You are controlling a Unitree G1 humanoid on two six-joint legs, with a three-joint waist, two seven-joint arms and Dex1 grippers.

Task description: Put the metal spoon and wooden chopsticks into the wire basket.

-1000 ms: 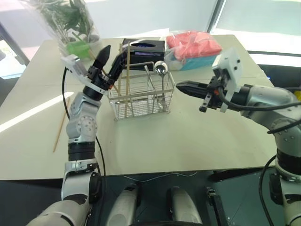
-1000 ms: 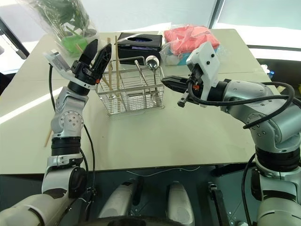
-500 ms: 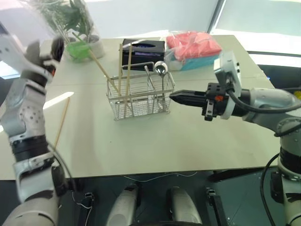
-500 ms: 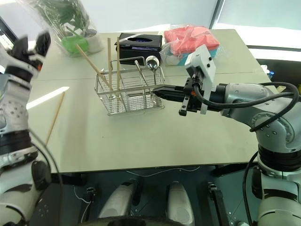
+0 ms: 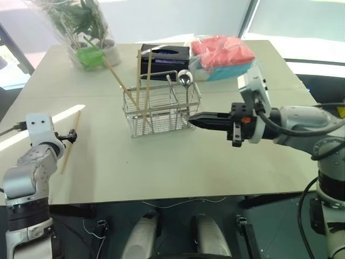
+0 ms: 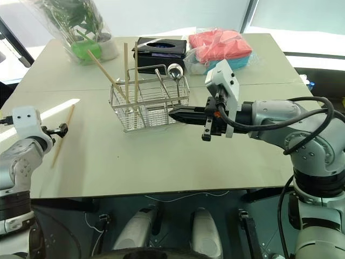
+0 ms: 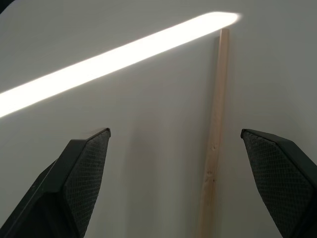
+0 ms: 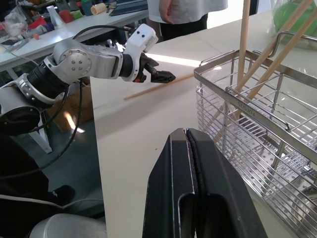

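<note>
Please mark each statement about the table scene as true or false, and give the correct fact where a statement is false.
1. One wooden chopstick lies flat on the table. True.
2. The metal spoon lies on the table beside the wire basket. False: it stands inside the basket.
3. The left gripper is open, empty. True.
4. The right gripper holds a chopstick. False: it is shut on nothing.
5. The basket holds no chopsticks. False: three stand in it.
</note>
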